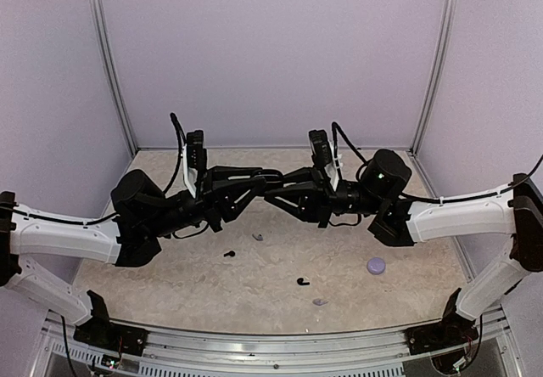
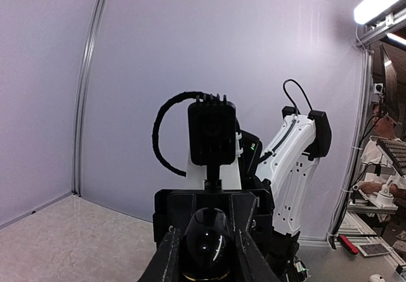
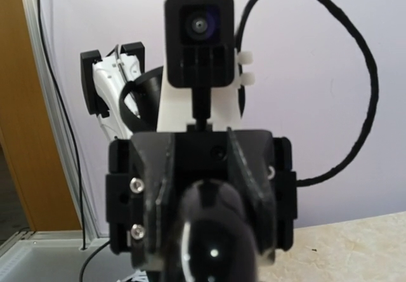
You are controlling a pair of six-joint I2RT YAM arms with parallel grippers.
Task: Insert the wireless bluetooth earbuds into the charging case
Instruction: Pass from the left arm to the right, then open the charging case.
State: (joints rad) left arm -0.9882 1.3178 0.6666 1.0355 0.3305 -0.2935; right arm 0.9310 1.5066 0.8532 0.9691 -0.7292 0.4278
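Observation:
A glossy black, egg-shaped charging case (image 2: 206,244) is held in mid-air between both grippers, which meet tip to tip above the table's middle. My left gripper (image 2: 206,236) is shut on it, a finger on each side. It also shows close and blurred in the right wrist view (image 3: 216,244), where my right gripper (image 3: 216,234) appears shut on it. In the top view the left gripper (image 1: 257,178) and right gripper (image 1: 276,194) partly hide the case. Two black earbuds (image 1: 229,253) (image 1: 303,282) and two lavender earbuds (image 1: 258,237) (image 1: 320,301) lie loose on the table.
A round lavender case (image 1: 376,266) sits on the marbled tabletop (image 1: 170,292) at the right. Pale walls with metal posts enclose the back and sides. Both arms stretch inward from the near corners.

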